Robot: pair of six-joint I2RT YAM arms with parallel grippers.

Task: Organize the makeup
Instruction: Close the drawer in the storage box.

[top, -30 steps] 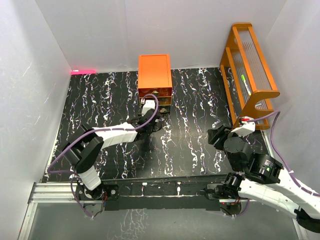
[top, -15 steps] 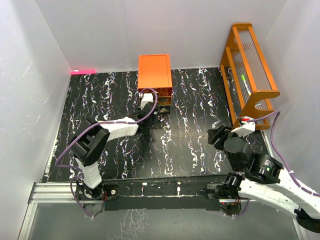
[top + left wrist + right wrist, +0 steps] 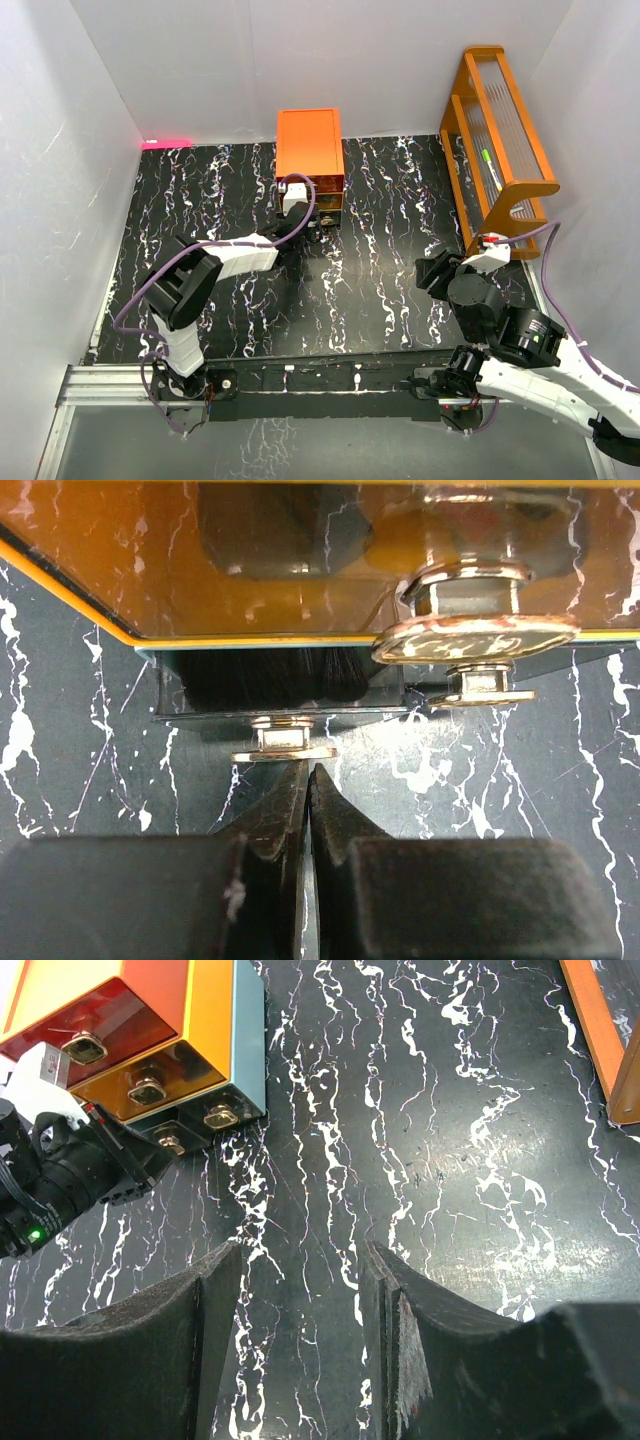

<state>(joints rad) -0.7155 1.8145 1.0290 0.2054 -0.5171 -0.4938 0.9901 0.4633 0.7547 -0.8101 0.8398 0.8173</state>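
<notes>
From above, my left fingers [image 3: 318, 224] were hard to make out against the orange drawer chest's [image 3: 310, 150] front. The rack [image 3: 510, 150] hugged the counter's [image 3: 380, 290] right edge, well apart from the chest.

At my left wrist, the fingers were clenched together, tips just beside the lowest drawer's knob [image 3: 284, 744]; I couldn't tell whether they touched it. Black brush bristles [image 3: 262, 676] showed in that drawer, the rest hidden.

At my right wrist, my right fingers [image 3: 175, 1335] were released, spread over the counter, well apart from the chest.

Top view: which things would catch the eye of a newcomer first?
The orange drawer chest at the back middle of the black marbled table stands out, with the left gripper shut, its tips at the lowest drawer's knob. An orange rack stands at the right; the right gripper hangs open.
</notes>
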